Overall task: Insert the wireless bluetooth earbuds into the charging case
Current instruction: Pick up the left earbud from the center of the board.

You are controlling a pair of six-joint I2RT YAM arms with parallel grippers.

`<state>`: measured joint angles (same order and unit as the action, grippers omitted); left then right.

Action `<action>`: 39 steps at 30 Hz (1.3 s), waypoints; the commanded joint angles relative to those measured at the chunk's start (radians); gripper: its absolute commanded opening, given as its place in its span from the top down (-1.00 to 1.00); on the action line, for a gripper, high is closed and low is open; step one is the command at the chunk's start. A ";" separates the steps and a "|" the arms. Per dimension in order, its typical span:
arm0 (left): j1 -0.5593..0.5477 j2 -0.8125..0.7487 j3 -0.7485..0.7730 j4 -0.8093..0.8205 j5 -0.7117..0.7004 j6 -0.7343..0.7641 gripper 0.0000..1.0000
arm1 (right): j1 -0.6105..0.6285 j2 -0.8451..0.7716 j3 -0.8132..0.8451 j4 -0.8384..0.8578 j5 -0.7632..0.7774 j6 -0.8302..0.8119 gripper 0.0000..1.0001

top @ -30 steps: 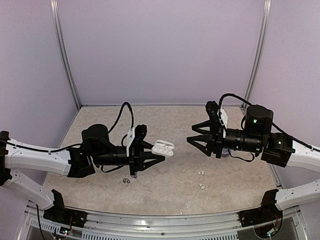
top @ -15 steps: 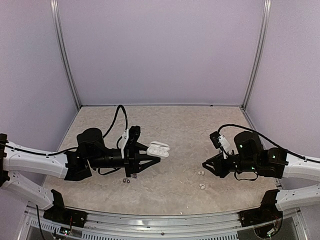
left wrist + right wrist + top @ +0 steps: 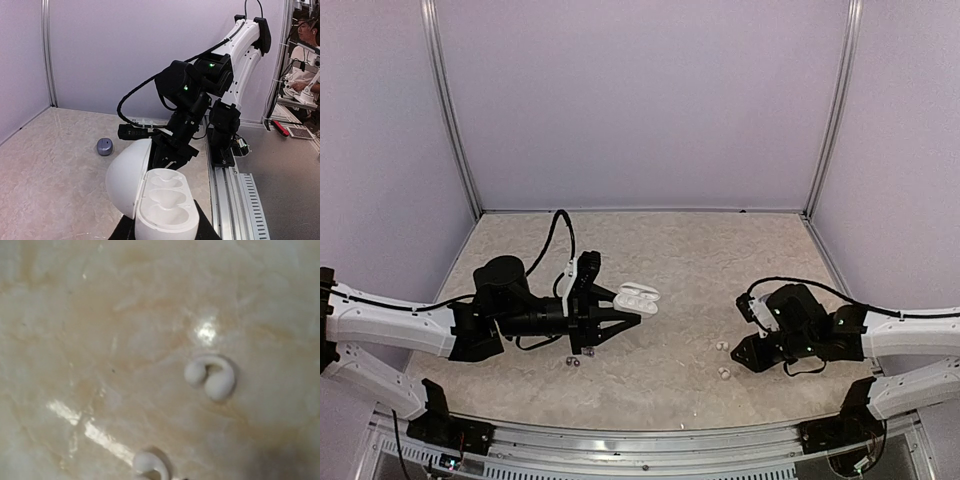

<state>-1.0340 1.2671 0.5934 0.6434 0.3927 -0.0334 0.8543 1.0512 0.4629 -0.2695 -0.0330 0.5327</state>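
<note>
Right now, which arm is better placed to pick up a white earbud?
Right. The right gripper hangs low just beside the two white earbuds on the table, and its wrist view looks straight down on them. The left gripper is busy holding the open white charging case.
</note>
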 commanded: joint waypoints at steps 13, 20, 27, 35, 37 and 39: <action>0.004 -0.020 -0.009 0.032 0.003 0.004 1.00 | -0.008 0.092 -0.039 0.097 -0.074 0.020 0.60; 0.003 -0.017 -0.012 0.036 0.005 0.006 1.00 | -0.007 0.115 -0.046 0.100 -0.076 0.016 0.61; 0.003 -0.017 -0.016 0.038 0.009 0.006 1.00 | -0.007 0.126 -0.051 0.102 -0.086 0.013 0.62; 0.003 -0.018 -0.021 0.043 0.009 0.004 1.00 | -0.007 0.152 -0.061 0.122 -0.098 0.016 0.58; 0.004 -0.018 -0.020 0.043 0.008 0.005 1.00 | -0.007 0.156 -0.061 0.128 -0.093 0.019 0.58; 0.003 -0.018 -0.021 0.043 0.008 0.004 1.00 | -0.008 0.158 -0.061 0.129 -0.092 0.021 0.57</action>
<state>-1.0340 1.2671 0.5842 0.6445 0.3927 -0.0330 0.8539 1.1992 0.4129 -0.1650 -0.1204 0.5442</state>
